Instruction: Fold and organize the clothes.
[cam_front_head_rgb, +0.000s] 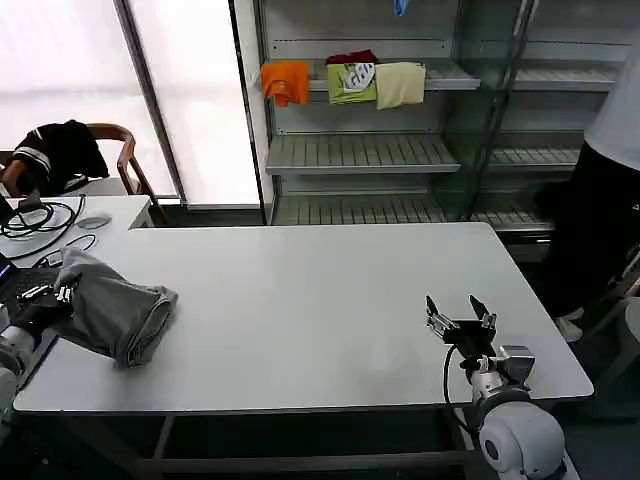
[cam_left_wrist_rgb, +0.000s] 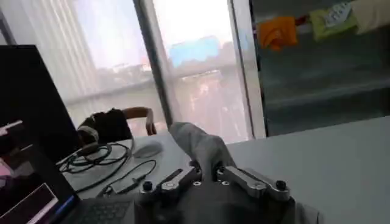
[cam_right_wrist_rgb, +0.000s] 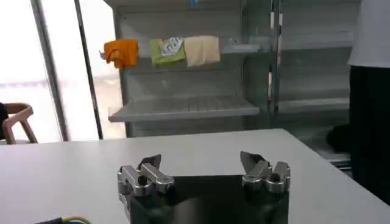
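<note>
A light grey shirt (cam_front_head_rgb: 118, 312) lies bunched at the left end of the white table (cam_front_head_rgb: 330, 310). My left gripper (cam_front_head_rgb: 52, 294) is at the shirt's left edge, shut on a fold of the grey cloth. In the left wrist view the cloth (cam_left_wrist_rgb: 201, 146) rises in a peak from between the closed fingers (cam_left_wrist_rgb: 183, 178). My right gripper (cam_front_head_rgb: 460, 312) hovers low over the table's right front, open, with nothing between its fingers (cam_right_wrist_rgb: 149, 164). In the right wrist view the gripper (cam_right_wrist_rgb: 201, 165) faces bare tabletop.
Metal shelves (cam_front_head_rgb: 360, 150) stand behind the table with orange (cam_front_head_rgb: 286, 80), green (cam_front_head_rgb: 352, 82) and cream (cam_front_head_rgb: 400, 84) folded garments. A side desk at left holds cables (cam_front_head_rgb: 40, 216) and a laptop (cam_left_wrist_rgb: 30, 140). A chair with a black garment (cam_front_head_rgb: 62, 152) stands behind. A person (cam_front_head_rgb: 605, 190) stands at right.
</note>
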